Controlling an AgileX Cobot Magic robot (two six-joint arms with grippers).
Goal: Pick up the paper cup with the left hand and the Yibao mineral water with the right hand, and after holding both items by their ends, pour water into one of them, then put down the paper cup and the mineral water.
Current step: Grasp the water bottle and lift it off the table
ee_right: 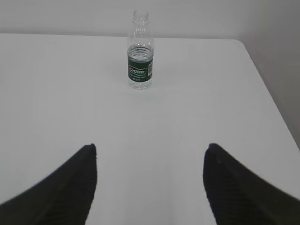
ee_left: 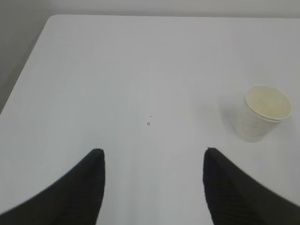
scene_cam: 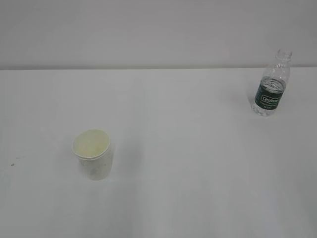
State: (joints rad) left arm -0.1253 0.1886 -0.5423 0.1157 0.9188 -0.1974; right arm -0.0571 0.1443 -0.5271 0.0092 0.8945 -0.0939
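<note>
The white paper cup [scene_cam: 93,154] stands upright on the table at the left, its cream interior showing. In the left wrist view the paper cup [ee_left: 264,113] is ahead and to the right of my left gripper [ee_left: 153,151], which is open with nothing between its black fingers. The Yibao mineral water [scene_cam: 272,84], a clear capless bottle with a dark green label, stands upright at the far right. In the right wrist view the bottle [ee_right: 140,51] is far ahead, slightly left of centre, and my right gripper [ee_right: 151,146] is open and empty. Neither gripper shows in the exterior view.
The white table [scene_cam: 188,163] ends at a far edge against a pale wall [scene_cam: 148,29]. Its left corner [ee_left: 51,21] shows in the left wrist view and its right edge [ee_right: 272,98] in the right wrist view. A small dark speck [ee_left: 148,123] lies on the tabletop.
</note>
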